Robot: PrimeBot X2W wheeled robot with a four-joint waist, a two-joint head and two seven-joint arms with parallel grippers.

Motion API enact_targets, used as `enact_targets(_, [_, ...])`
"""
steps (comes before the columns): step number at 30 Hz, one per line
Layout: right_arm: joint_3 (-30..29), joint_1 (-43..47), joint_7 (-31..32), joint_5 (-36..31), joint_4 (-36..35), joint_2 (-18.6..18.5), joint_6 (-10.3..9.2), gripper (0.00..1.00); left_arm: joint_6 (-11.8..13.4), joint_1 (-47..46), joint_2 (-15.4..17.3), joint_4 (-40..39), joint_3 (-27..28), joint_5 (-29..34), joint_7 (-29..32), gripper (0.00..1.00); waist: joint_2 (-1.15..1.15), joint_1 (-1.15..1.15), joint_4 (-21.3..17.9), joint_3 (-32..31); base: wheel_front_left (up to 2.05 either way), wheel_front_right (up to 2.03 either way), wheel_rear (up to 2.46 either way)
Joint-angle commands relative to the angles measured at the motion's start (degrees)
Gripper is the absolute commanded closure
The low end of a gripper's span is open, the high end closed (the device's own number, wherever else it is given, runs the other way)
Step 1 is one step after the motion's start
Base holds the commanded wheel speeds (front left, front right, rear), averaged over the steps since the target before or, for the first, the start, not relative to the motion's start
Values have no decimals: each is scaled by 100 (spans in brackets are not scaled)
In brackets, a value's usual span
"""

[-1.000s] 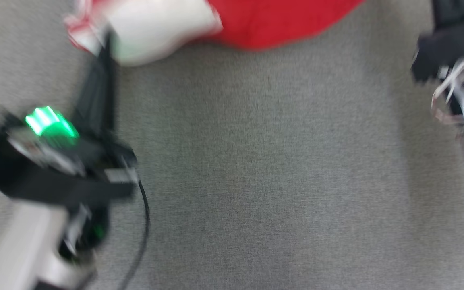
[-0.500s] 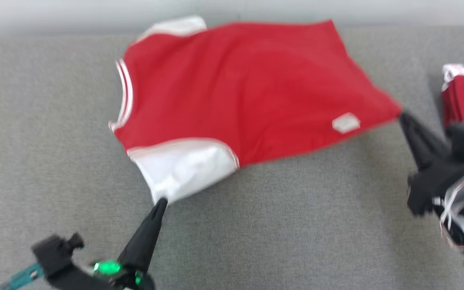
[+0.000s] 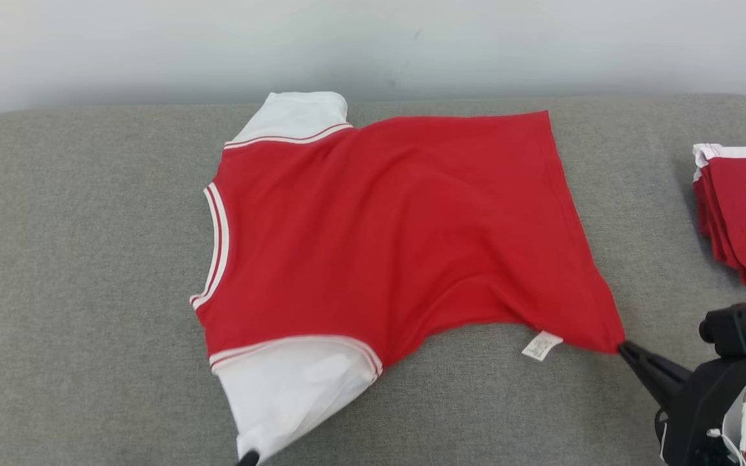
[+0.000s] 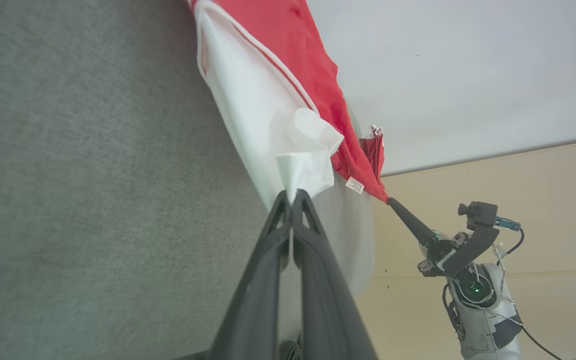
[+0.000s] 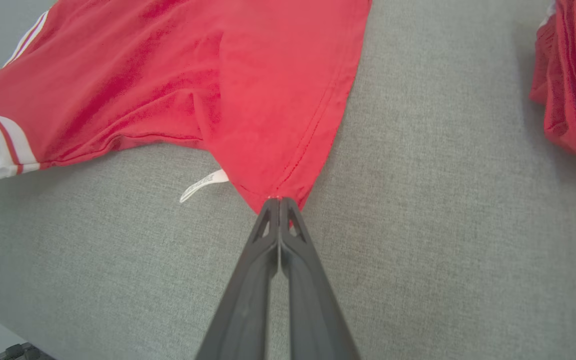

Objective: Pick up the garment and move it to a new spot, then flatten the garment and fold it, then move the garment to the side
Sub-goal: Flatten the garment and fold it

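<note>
A red garment point(image 3: 386, 226) with white sleeves lies spread across the middle of a grey fabric-covered table point(image 3: 75, 259), with its collar to the left and its hem to the right. The left claw point(image 4: 292, 192) is pressed together on the edge of the near white sleeve point(image 3: 289, 388). The right claw point(image 5: 279, 200) pinches the near corner of the red hem, just beside a small white label point(image 3: 541, 345). A stack of folded red clothes point(image 3: 745, 207) sits well apart, at the table's right side.
</note>
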Motion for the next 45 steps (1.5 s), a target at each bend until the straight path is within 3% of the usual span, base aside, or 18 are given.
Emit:
enact_targets(1, [-84,158,168,139,-56,24,-12,100,11,202,148,63,-33,-85,109,100,1,1,-28,-13,0,0,0])
enact_targets(4, [-244,365,471,186,-123,71,-12,100,54,395,320,102,-73,-274,278,100,1,1,-63,-21,0,0,0])
enact_targets(15, [-838,915,1117,108,-500,383,-12,100,134,960,733,-171,435,-669,-11,100,1,1,-97,18,0,0,0])
enact_targets(26, [-1375,1446,1445,-41,-807,793,-12,100,465,1649,1157,-651,693,-834,-249,100,1,1,-62,-60,0,0,0])
enact_targets(34, [-1060,1033,833,36,-921,769,-12,100,312,780,808,-731,860,-209,-599,100,1,1,-41,-25,0,0,0])
enact_targets(45, [-644,-48,-398,59,-382,337,-12,100,263,-1117,-74,262,609,875,-763,100,1,1,41,349,0,0,0])
